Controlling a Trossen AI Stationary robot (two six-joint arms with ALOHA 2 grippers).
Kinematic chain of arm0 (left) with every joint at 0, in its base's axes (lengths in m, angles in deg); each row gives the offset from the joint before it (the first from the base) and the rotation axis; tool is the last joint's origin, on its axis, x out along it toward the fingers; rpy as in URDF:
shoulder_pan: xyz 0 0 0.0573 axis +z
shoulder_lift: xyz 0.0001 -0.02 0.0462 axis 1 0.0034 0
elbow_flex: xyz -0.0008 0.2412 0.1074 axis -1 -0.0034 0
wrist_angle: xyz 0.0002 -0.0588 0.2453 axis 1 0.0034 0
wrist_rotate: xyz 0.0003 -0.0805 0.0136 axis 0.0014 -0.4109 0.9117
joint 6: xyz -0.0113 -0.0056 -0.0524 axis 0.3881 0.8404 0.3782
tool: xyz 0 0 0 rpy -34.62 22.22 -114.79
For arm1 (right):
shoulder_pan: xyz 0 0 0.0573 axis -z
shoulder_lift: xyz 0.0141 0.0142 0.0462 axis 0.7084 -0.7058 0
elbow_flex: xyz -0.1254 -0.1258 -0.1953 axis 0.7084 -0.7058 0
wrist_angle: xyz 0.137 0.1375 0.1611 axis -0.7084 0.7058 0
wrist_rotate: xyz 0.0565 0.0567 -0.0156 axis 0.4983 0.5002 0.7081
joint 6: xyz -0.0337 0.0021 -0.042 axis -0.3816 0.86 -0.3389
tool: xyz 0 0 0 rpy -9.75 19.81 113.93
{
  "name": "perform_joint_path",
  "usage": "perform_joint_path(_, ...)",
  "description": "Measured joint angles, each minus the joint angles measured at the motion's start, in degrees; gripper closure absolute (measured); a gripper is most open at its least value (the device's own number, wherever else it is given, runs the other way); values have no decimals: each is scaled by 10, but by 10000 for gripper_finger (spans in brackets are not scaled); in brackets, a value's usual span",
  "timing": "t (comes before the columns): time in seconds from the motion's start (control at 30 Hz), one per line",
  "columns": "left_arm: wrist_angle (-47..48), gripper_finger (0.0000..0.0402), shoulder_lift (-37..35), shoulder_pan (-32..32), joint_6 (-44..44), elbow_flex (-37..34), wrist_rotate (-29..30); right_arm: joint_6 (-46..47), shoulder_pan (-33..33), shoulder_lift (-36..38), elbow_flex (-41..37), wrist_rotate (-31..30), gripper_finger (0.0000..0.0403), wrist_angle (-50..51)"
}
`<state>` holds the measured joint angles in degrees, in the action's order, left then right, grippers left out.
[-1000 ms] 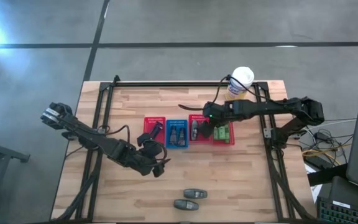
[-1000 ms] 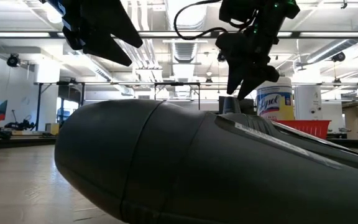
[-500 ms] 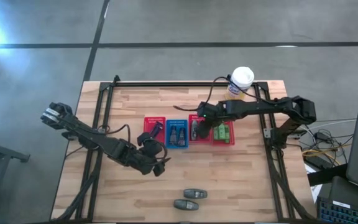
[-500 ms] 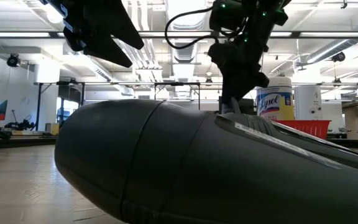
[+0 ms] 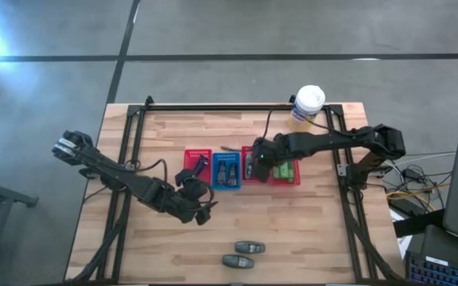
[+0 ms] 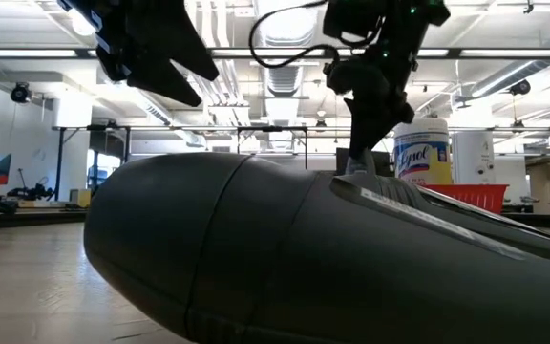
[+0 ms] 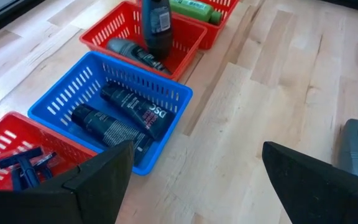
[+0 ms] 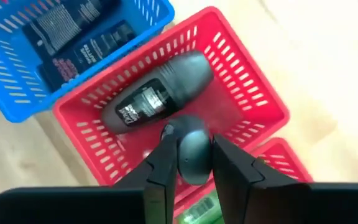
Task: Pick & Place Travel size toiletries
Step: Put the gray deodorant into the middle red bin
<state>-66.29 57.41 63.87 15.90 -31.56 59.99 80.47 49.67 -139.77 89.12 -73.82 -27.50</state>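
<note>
In a row at mid-table stand a red basket [image 5: 252, 179] holding grey oval bottles, a blue basket [image 5: 227, 184] with dark bottles [image 7: 132, 106], and two more red baskets. My right gripper [image 5: 254, 162] hangs over the red basket, shut on an upright grey oval bottle [image 8: 190, 152]. A second grey bottle [image 8: 157, 96] lies flat on that basket's floor. Two more grey oval bottles [image 5: 245, 254] lie on the wood near the front edge. My left gripper [image 5: 203, 208] waits open in front of the baskets, holding nothing. My right gripper pinches the rounded top end [image 8: 191, 144] of the grey oval bottle between its two fingers [image 8: 160, 171]. The fingers come from above, pointing steeply down. The bottle stands upright, its lower end [image 7: 157, 46] inside the red basket beside the lying bottle. Whether it rests on the floor I cannot tell.
A white-and-yellow canister [image 5: 308, 102] stands at the far edge. The leftmost red basket [image 5: 198, 161] holds razors, the rightmost [image 5: 285, 171] green bottles. One grey bottle [image 6: 256, 248] lies right before the low camera. Bare wood lies between the baskets and the front edge.
My right gripper has stayed above the grey-bottle basket. It has rolled somewhat, and its fingers have shut on the upright grey bottle.
</note>
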Motion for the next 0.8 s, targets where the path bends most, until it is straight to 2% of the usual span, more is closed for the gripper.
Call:
perform_joint_path(0.3, 1, 42, 0, 0, 2, -3, -1, -39, -51, -1, 30, -177, 332, 2)
perform_joint_path(0.57, 1, 42, 0, 0, -2, -3, -1, -42, -64, -18, 26, -198, 332, 8)
perform_joint_path(0.8, 4, 42, 0, 0, -2, -3, -1, -46, -99, -68, 25, -276, 323, 9)
